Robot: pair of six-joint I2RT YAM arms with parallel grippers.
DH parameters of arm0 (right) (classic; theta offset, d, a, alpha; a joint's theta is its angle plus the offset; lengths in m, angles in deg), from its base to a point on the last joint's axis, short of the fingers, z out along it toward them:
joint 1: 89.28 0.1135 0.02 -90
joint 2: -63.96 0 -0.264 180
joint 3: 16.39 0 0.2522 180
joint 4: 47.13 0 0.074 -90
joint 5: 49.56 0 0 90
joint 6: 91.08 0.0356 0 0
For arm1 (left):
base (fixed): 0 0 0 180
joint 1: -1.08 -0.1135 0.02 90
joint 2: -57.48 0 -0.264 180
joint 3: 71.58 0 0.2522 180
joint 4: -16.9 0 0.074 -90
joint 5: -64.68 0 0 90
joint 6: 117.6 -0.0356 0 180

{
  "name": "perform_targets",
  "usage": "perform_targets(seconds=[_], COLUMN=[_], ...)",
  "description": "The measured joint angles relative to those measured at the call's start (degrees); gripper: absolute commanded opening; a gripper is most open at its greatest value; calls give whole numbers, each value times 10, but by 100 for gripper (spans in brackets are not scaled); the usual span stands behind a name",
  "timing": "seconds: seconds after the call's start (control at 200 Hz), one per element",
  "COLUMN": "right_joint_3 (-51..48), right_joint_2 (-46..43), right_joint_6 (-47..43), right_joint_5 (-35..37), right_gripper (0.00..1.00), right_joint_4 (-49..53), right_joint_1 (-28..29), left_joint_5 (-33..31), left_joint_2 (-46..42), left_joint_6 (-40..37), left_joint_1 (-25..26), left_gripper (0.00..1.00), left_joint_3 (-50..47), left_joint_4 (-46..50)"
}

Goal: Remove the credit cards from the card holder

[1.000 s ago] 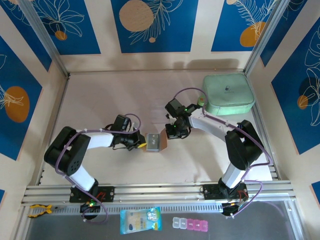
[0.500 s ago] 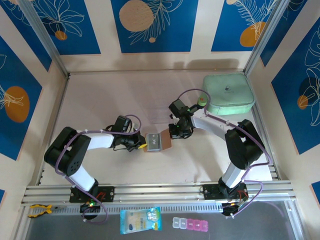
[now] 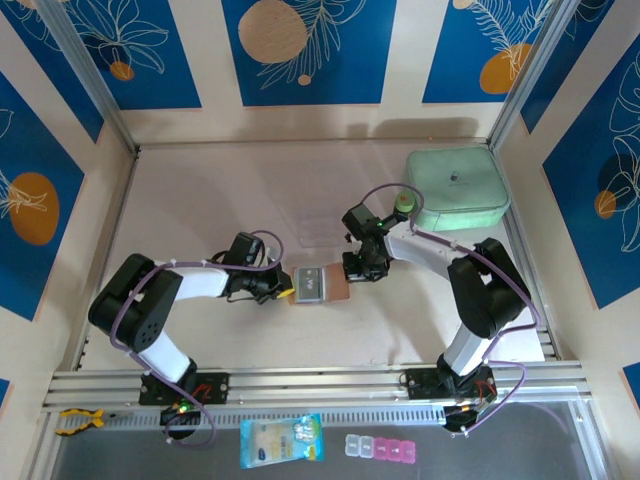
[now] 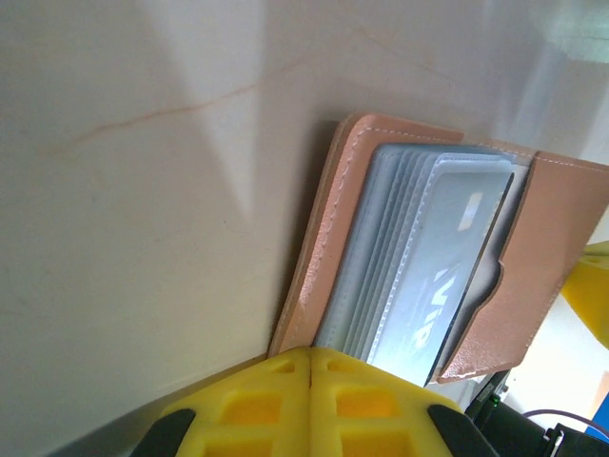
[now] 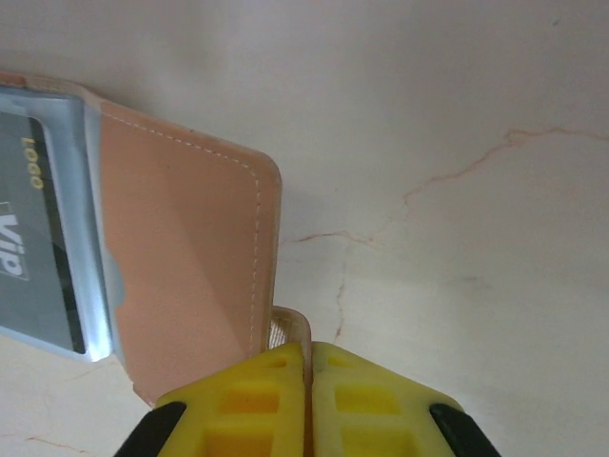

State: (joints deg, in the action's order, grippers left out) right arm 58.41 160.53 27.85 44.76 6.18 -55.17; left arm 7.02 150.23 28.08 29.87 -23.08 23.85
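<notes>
Credit cards [image 4: 447, 276] sit inside the card holder [image 3: 318, 285], tucked in its see-through pockets. The top card is grey with pale letters on it.

Nearest of all, on the dark shelf [image 3: 500, 450] in front of the arms, lie a blue and yellow packet [image 3: 282, 440] and a row of little pink and clear boxes [image 3: 380, 447].

Next comes the pale table [image 3: 200, 190]. The card holder lies open and flat on it, about in the middle, between the two grippers. The left gripper [image 4: 311, 357] is at the holder's left side. Its yellow fingers are pressed tight together, right at the holder's edge. I cannot tell if they pinch the edge or just touch it. The right gripper [image 5: 309, 350] is at the holder's right side. Its fingers are closed on the little tab [image 5: 285, 328] that sticks out from the tan flap.

Far back on the right, a big mint-green case [image 3: 457, 188] sits by the wall, well apart from the card holder.
</notes>
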Motion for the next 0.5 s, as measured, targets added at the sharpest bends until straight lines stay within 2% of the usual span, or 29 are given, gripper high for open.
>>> perform_targets(seconds=[0.5], right_joint_3=[-28], right_joint_2=[30], right_joint_6=[20], right_joint_5=[7], right_gripper=[9], right_joint_4=[-30], right_joint_1=[-5], left_joint_5=[0], left_joint_2=[1], left_joint_6=[0], left_joint_1=[0], left_gripper=[6], left_joint_3=[0], left_joint_4=[0])
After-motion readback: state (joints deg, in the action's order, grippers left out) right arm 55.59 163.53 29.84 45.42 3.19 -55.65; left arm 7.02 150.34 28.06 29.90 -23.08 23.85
